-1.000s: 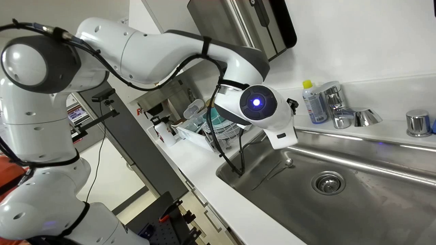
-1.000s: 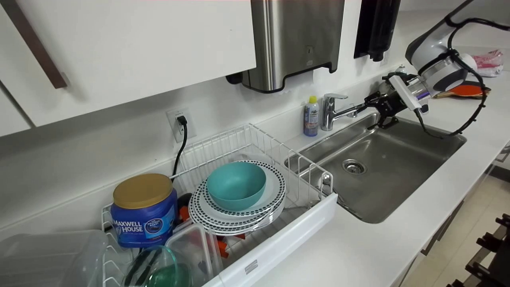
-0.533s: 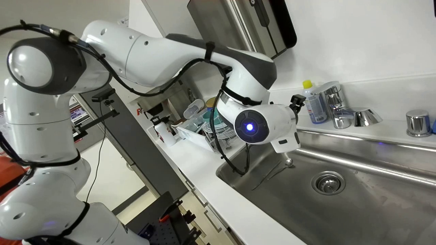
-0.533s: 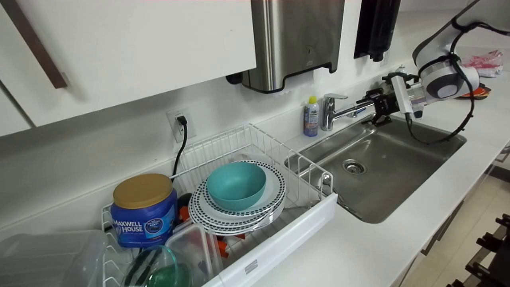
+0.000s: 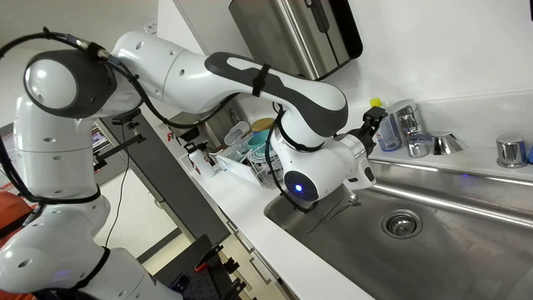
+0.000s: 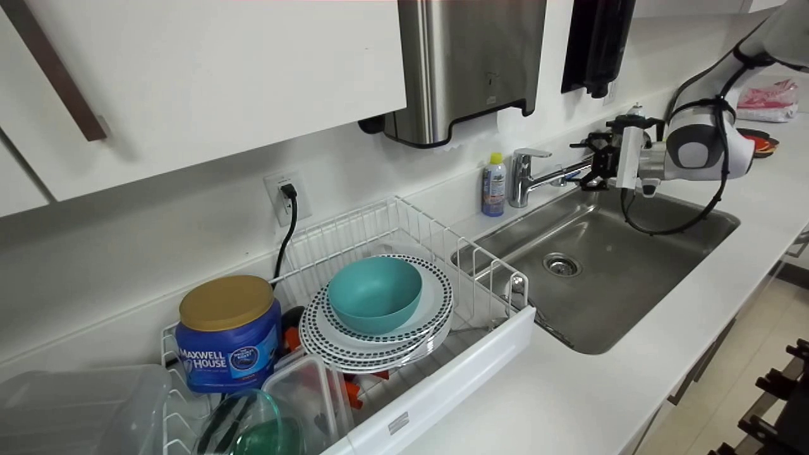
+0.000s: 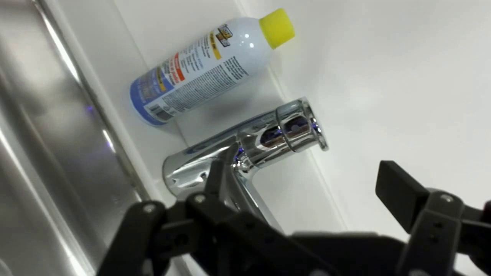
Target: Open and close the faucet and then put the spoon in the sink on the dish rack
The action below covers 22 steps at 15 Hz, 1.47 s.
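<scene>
The chrome faucet [image 5: 416, 143] stands behind the sink's back edge, its lever over its body; it also shows in an exterior view [image 6: 520, 183] and the wrist view [image 7: 264, 134]. My gripper [image 7: 307, 188] is open and empty. In the wrist view one finger overlaps the spout and the other is over the white wall; contact cannot be told. In an exterior view the gripper [image 6: 578, 163] is near the spout's end. The spoon [image 5: 353, 199] lies in the steel sink [image 5: 458, 250], at the end near the dish rack [image 6: 442, 382]. The rack holds plates and a teal bowl.
A spray can with a yellow cap [image 7: 203, 69] stands beside the faucet. A steel dispenser [image 6: 474, 69] and a black dispenser [image 6: 597, 47] hang on the wall. A chrome cylinder [image 5: 511, 151] stands behind the sink. A coffee tub [image 6: 227, 341] sits in the rack.
The gripper has turned from pointing downward to more level and risen slightly near the spout. The forearm has shifted, and the wrist has swung lower in an exterior view. The spoon has not moved.
</scene>
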### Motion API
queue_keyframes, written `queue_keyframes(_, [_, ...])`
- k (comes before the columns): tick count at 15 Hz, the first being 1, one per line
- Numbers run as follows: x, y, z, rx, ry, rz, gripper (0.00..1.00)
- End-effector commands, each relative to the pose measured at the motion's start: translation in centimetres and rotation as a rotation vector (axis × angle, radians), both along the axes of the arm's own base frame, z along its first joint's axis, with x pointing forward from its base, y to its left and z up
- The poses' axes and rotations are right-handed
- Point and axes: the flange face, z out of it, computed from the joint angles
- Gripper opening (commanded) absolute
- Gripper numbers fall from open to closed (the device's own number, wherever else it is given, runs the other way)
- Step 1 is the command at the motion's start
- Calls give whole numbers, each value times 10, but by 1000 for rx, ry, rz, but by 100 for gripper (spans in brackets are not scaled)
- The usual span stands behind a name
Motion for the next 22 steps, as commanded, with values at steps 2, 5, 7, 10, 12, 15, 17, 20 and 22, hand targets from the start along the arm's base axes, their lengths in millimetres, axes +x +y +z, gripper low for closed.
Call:
queue_keyframes(2, [10, 13, -4, -128, -128, -54, 100])
queue_keyframes(5, [11, 15, -6, -179, -118, -57, 100])
queue_keyframes(7, [14, 21, -8, -237, -129, -60, 100])
queue_keyframes(10, [14, 20, -8, -253, -130, -59, 100])
queue_keyframes(12, [17, 25, -6, -329, -140, -66, 100])
queue_keyframes(15, [23, 34, -3, -435, -166, -67, 100])
queue_keyframes(17, [24, 28, 4, -496, -179, -52, 100])
queue_keyframes(20, [29, 27, 5, -578, -187, -46, 100])
queue_keyframes(22, [33, 28, 6, -615, -182, -39, 100])
